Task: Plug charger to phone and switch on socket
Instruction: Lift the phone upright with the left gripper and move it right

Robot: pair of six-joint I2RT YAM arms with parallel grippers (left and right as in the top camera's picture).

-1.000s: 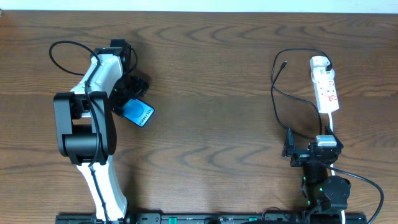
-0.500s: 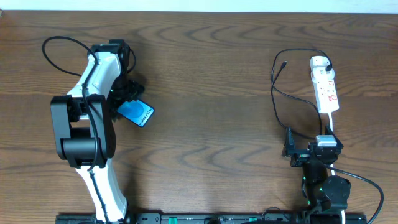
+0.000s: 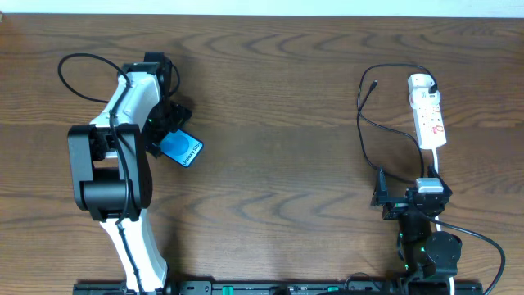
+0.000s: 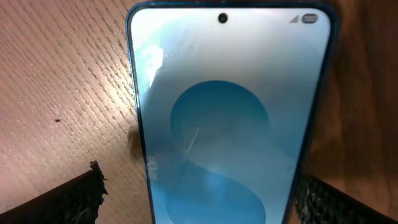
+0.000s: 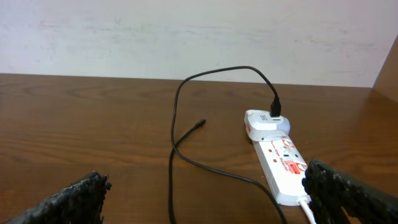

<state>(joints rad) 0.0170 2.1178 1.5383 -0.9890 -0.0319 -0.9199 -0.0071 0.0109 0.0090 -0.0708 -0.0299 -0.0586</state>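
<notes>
On the left of the table (image 3: 270, 98): one phone (image 3: 182, 149), screen up, lies between the spread jaws of the left gripper (image 4: 199, 202), not clamped. Far right: one socket (image 3: 429, 115), with one charger (image 5: 176, 112) plugged in at its far end and the tip loose to its left. Near right: right gripper (image 5: 205, 186), jaws apart, empty.

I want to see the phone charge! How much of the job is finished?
Done: only one end of the charger cable sits in the white adapter on the power strip. In hand: the left pincer is open around the phone, not gripping it. Left: bring the phone and the free plug tip together, plug in, then switch the strip on. The right pincer is open and empty.
</notes>
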